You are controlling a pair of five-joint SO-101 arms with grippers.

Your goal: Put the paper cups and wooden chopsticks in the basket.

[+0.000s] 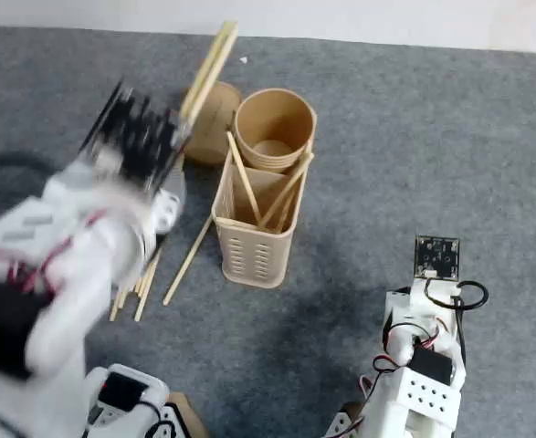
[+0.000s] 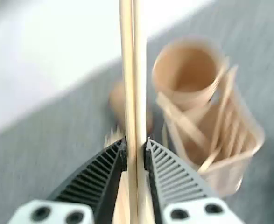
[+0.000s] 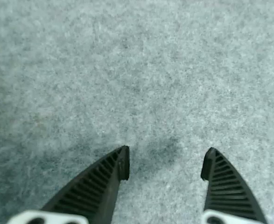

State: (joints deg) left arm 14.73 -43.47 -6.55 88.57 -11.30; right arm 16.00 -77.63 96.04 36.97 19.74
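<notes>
Over on the left in the high view, the left gripper [image 1: 176, 128] carries a pair of wooden chopsticks [image 1: 209, 66] poking out past the basket [image 1: 249, 251]. The basket already holds stacked paper cups [image 1: 275, 128] plus a few sticks. What looks like another cup [image 1: 209, 123] lies just to the left of it, and loose chopsticks [image 1: 144, 274] lie on the grey carpet [image 1: 432, 137] beside it.

Left wrist view: the jaws are clenched on the pair, sticks side by side. They're light, stiff, smooth wood, so I'd guess they pivot or slide unless pinched near the middle.

Right wrist view: the right gripper [image 3: 167, 161] is spread wide over carpet, holding nothing.
</notes>
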